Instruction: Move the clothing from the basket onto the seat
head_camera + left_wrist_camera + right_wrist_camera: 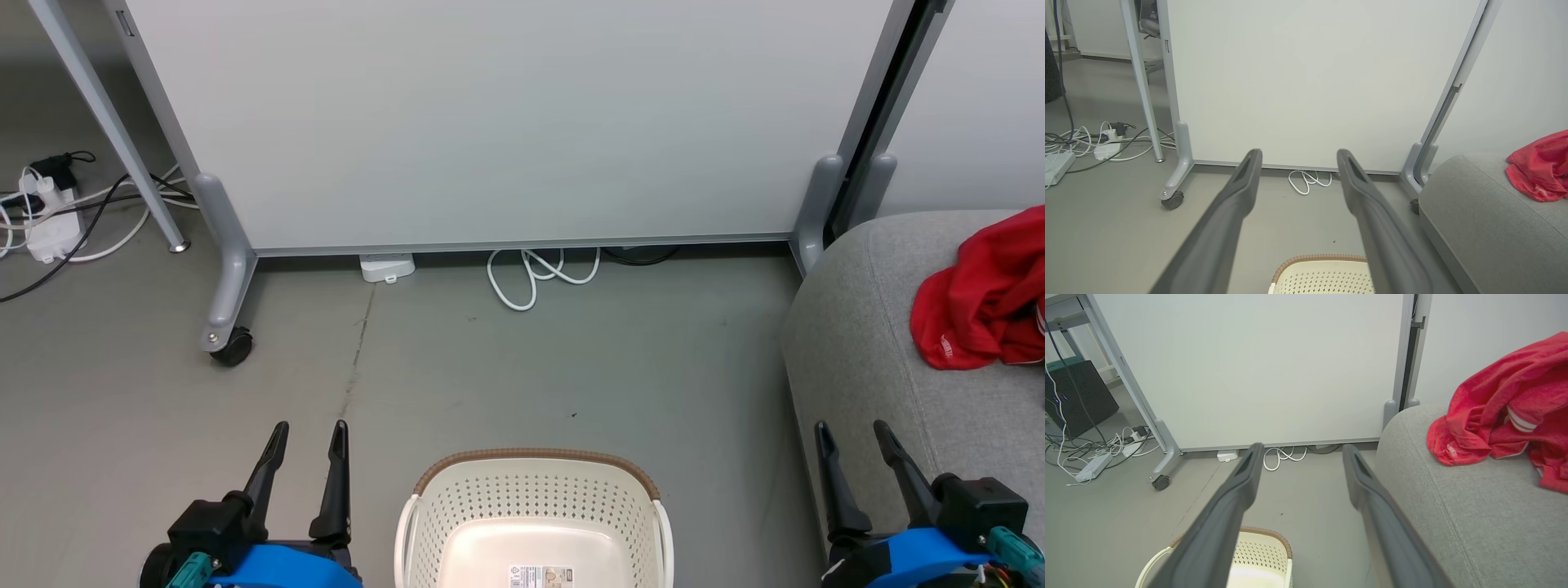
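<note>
The red clothing point(984, 294) was seen heaped on the grey seat point(857, 359) at the right, well apart from the basket point(535, 490) set on the floor between the grippers. The left gripper point(311, 426) and right gripper point(849, 426) were held spread wide, with nothing gripped by either

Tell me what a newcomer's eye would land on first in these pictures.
The bright red clothing heaped on the light-grey seat at the right stands out first. Next comes the cream perforated basket low in the middle of the head view, a sticker on its bottom. The left gripper and right gripper flank it, both open.
</note>
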You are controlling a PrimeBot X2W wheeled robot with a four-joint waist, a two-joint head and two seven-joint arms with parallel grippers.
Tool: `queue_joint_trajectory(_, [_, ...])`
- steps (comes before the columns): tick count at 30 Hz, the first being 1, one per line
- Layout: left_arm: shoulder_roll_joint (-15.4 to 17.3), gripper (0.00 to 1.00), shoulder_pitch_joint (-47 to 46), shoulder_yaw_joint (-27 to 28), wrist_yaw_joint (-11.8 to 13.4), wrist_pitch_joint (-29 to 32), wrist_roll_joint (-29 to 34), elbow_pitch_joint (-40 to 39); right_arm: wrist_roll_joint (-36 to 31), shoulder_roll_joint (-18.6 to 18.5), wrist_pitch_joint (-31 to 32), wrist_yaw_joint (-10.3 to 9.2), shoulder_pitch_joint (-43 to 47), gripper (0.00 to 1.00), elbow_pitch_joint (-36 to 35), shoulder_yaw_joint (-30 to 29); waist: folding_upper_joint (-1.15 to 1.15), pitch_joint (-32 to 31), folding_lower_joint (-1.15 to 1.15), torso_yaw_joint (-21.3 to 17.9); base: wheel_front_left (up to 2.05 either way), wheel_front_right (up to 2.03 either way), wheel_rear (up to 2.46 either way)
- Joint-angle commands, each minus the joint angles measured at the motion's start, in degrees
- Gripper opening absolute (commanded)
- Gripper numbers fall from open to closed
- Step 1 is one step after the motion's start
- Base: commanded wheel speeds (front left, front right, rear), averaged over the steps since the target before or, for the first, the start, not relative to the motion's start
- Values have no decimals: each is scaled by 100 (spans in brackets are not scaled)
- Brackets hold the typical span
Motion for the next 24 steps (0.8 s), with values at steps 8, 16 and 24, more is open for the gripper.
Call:
queue_joint_trajectory(8, [49,100,-17,-91,-13,-26,-67,47,60,0,-70,3,-5,100,78,32,0,7,0,-16,0,0,0])
queue_joint_trajectory(16, [36,0,49,-215,-1,19,-174,185,57,12,-40,0,15,0,211,49,0,9,0,-11,0,0,0])
queue_joint_trajectory(24, [-46,0,256,-218,0,77,-363,426,274,42,21,0,53,0,513,32,0,10,0,-21,0,0,0])
